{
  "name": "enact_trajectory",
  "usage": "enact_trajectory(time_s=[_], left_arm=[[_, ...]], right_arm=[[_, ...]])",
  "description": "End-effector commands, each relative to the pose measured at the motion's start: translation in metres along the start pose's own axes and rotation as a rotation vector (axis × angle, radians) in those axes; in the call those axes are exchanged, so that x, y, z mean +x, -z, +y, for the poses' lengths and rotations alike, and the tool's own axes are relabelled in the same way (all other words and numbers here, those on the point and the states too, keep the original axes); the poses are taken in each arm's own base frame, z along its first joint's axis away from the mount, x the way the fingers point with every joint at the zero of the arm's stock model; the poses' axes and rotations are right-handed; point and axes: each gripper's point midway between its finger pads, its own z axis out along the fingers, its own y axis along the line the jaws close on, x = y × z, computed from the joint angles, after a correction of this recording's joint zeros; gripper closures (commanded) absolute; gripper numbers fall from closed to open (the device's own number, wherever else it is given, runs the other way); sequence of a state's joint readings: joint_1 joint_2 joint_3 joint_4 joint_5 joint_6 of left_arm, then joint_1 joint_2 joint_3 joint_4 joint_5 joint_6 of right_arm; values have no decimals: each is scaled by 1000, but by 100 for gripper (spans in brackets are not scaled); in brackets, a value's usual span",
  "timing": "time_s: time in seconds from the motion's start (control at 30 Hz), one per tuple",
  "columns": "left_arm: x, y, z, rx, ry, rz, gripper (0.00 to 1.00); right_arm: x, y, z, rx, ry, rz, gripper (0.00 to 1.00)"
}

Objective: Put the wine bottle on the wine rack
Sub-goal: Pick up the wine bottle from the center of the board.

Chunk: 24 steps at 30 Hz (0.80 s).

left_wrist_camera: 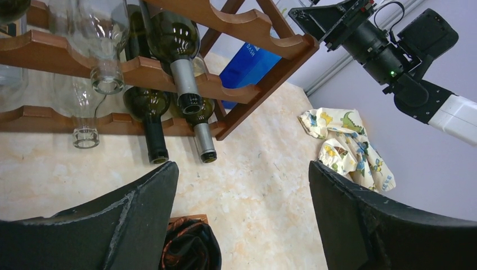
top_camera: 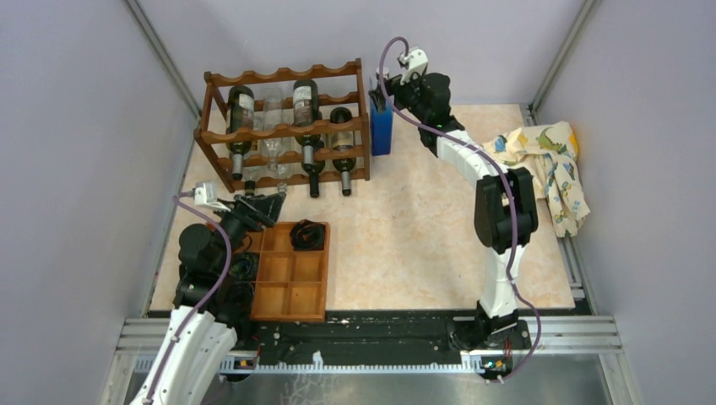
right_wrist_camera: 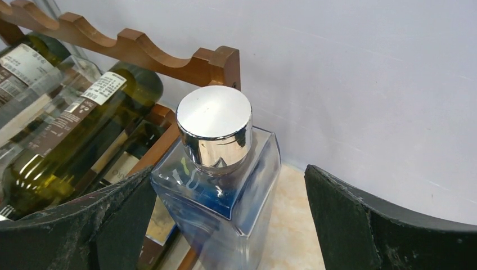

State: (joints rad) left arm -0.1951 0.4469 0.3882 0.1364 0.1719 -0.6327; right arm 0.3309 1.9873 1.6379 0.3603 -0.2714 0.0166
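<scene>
The dark reddish-brown wine rack stands at the back left and holds several green and clear bottles, such as the green one. A blue square glass bottle with a silver cap stands upright just right of the rack. In the right wrist view the blue bottle sits between my fingers, close to the left finger and apart from the right one. My right gripper is open over the bottle top. My left gripper is open and empty, raised near the rack's front left, also seen in the top view.
A flat wooden compartment tray lies at the front left, with a black coiled item in its far right cell. A patterned cloth lies at the right edge. Grey walls close in at the back, left and right.
</scene>
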Motion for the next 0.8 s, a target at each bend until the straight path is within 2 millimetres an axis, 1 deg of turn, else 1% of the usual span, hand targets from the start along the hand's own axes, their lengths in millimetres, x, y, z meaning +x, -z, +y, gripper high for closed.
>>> enact_trajectory(time_s=[0.0,0.07,0.2,0.27,0.3,0.33,0.4,0.5,0.53,0.6,0.63,0.77], left_arm=[[-5,1,-2,-12,38,-14,7],[-4,1,2,-36,75,-22,3],[-5,-2,1,-31,125,-36,1],[-4,-3,-1,-19,159,-35,2],[-4,-4,-2,-10,174,-38,2],[-1,-4,-5,12,186,-32,2],[0,-5,-11,55,217,-33,2],[1,-6,-21,113,280,-34,3],[2,-7,-23,128,302,-28,4],[4,-8,-30,163,336,-9,5],[5,-9,-34,185,352,4,5],[14,-14,-48,255,436,88,7]], right_arm=[[-19,-12,-5,61,61,-46,2],[-12,-15,-6,76,65,-26,2],[0,-20,-12,106,64,8,2],[0,-21,-15,120,67,2,8],[-1,-21,-16,127,69,-5,13],[-3,-21,-17,134,72,-10,21],[-10,-18,-20,146,83,-35,39],[-20,-11,-19,141,101,-65,69],[-24,-8,-19,137,103,-73,75],[-33,1,-17,107,102,-96,84],[-34,7,-16,96,103,-100,88],[-60,35,-16,35,124,-162,95]])
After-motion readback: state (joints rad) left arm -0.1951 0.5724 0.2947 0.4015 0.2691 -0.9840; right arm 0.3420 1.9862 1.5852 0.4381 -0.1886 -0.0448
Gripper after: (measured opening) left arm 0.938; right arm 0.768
